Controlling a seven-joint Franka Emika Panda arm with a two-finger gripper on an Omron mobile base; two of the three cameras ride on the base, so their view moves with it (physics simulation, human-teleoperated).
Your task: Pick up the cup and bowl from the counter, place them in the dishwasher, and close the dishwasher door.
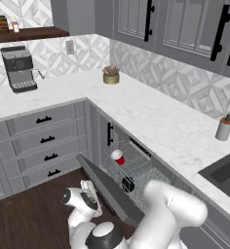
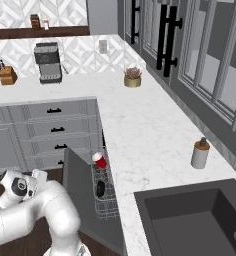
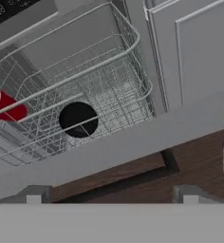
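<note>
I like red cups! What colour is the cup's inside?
White, on the cup in the hand view.

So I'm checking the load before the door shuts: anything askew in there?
The cup lies tipped on its side in the rack, rim sideways. The bowl sits beside it. The door hangs partly open.

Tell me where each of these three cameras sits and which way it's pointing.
Left base view: behind the arm's left, facing the counter corner; white arm lower right.
Right base view: behind its right, facing the dishwasher; arm lower left.
Hand view: on the hand, facing the dishwasher door; gripper tips at bottom.
All show cup and bowl racked.
</note>
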